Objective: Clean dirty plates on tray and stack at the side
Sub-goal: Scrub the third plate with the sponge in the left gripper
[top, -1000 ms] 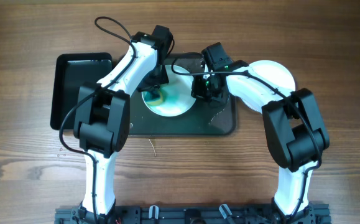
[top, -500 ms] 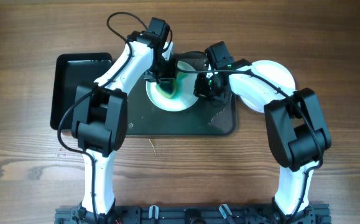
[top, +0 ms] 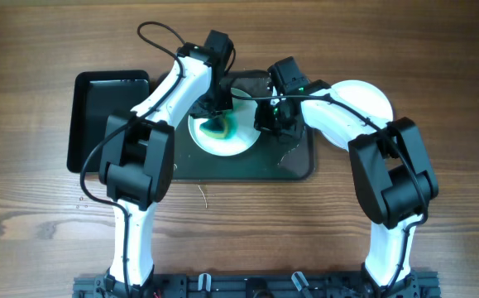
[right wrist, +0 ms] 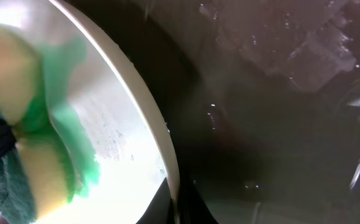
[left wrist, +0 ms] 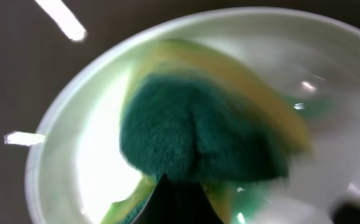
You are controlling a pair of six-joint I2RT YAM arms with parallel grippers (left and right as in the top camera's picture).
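Left gripper point(top: 216, 114) clenches a yellow-green sponge point(left wrist: 198, 137), pressed onto the dirty plate point(top: 232, 142) just beneath it on the tray point(top: 222, 168). Beside it, right gripper point(top: 265, 121) pinches that plate's rim.

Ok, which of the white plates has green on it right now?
The one on the tray: the smeared plate, with the sponge pressed on it. The other plate sits off the tray's right end, partly under the right arm, and looks plain white.
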